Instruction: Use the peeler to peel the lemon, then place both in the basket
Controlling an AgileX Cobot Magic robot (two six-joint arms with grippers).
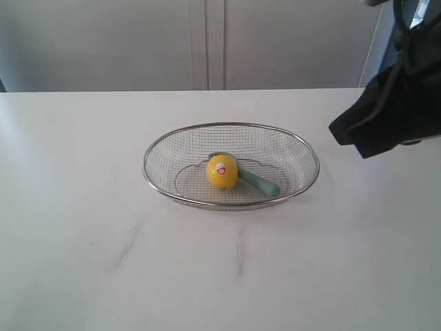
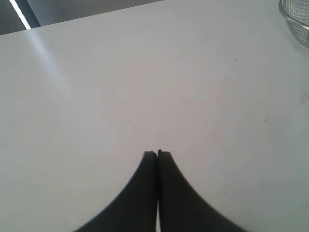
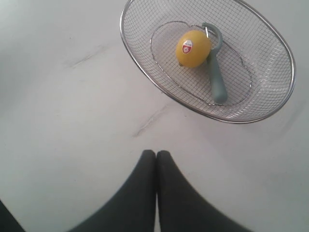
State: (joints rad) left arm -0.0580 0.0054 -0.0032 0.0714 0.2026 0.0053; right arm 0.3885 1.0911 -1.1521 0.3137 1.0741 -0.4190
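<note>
The yellow lemon (image 1: 222,172) (image 3: 192,48), sticker facing up, lies inside the silver mesh basket (image 1: 160,148) (image 3: 145,63) at mid-table. Right beside it in the basket rests the teal-handled peeler (image 1: 260,182) (image 3: 217,77), its curved head tucked behind the lemon. My right gripper (image 3: 156,152) hovers over bare table a short way from the basket, jaws pressed together and holding nothing. My left gripper (image 2: 157,153) is also shut and empty above bare table, with only the basket's rim (image 2: 295,21) at the edge of its view.
A black-draped arm (image 1: 389,110) hangs over the table's right side in the exterior view. The white table (image 1: 83,241) carries faint scuff marks (image 1: 127,247) in front of the basket. A pale wall with cabinet panels stands behind.
</note>
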